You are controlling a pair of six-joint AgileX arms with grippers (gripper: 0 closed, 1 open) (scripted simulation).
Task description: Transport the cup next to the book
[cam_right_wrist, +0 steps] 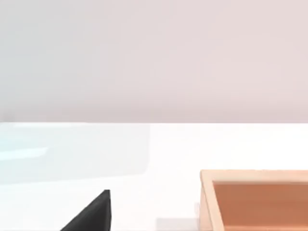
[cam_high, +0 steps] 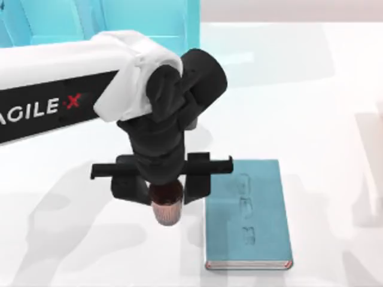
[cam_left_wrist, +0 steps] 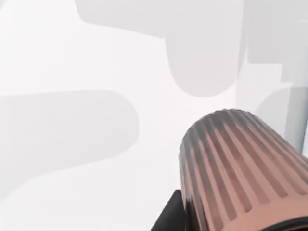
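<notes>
A small copper-coloured ribbed cup (cam_high: 167, 209) sits between the black fingers of my left gripper (cam_high: 166, 196), which is shut on it from above. The cup hangs close to the left edge of the teal-blue book (cam_high: 251, 215), with a narrow gap between them. The book lies flat near the table's front, its red-edged page block facing the front edge. In the left wrist view the ribbed side of the cup (cam_left_wrist: 240, 168) stands over the white table. I cannot tell whether the cup's base touches the table.
A light-blue shelf unit (cam_high: 149, 21) stands at the back left, behind my left arm. My right arm is parked off to the right; its wrist view shows a dark part of its gripper (cam_right_wrist: 94, 214) and an orange-brown open box (cam_right_wrist: 260, 199) on the table.
</notes>
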